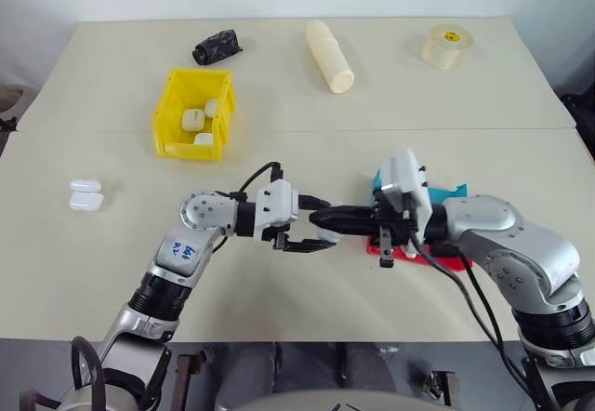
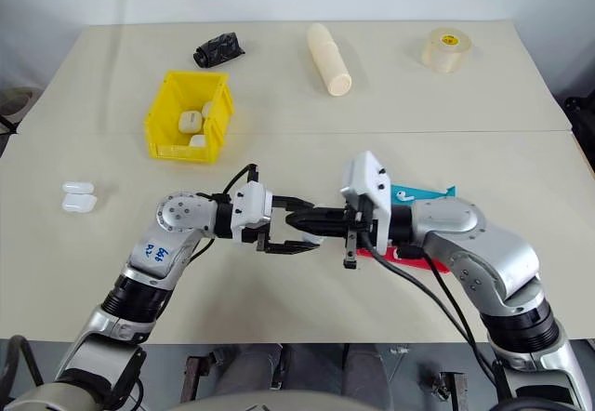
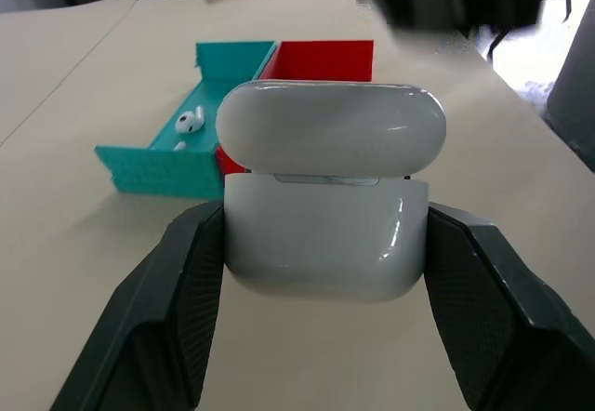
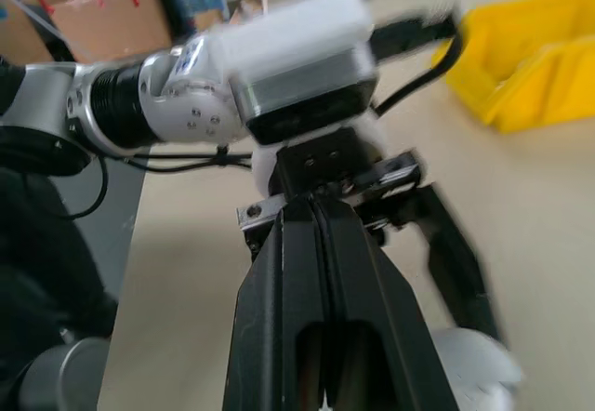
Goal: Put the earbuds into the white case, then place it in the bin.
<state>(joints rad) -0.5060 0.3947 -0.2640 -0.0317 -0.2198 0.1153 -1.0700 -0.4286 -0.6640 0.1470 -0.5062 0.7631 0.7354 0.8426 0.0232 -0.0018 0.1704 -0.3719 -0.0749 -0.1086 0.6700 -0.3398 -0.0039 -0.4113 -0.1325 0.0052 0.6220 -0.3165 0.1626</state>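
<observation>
Left wrist view: the left gripper pinches a white case between its two black fingers, lid sitting slightly raised above the body; past it stand a teal tray with one earbud inside and a red tray touching it. Head views do not show the case clearly, since the right gripper points straight at the left gripper's fingers and covers that spot; they do place both grippers meeting low over the front-middle of the table, just beside the trays. Right wrist view: the right gripper's fingers are pressed together, nothing visible between them, with the left wrist housing directly ahead and a blurred white shape near the tips. Yellow bin sits well apart at the far left, holding several white cases; two more cases lie near the left edge. Far side: black crumpled object, cream cylinder, tape roll. Blue handwriting on the left forearm, not legible.
</observation>
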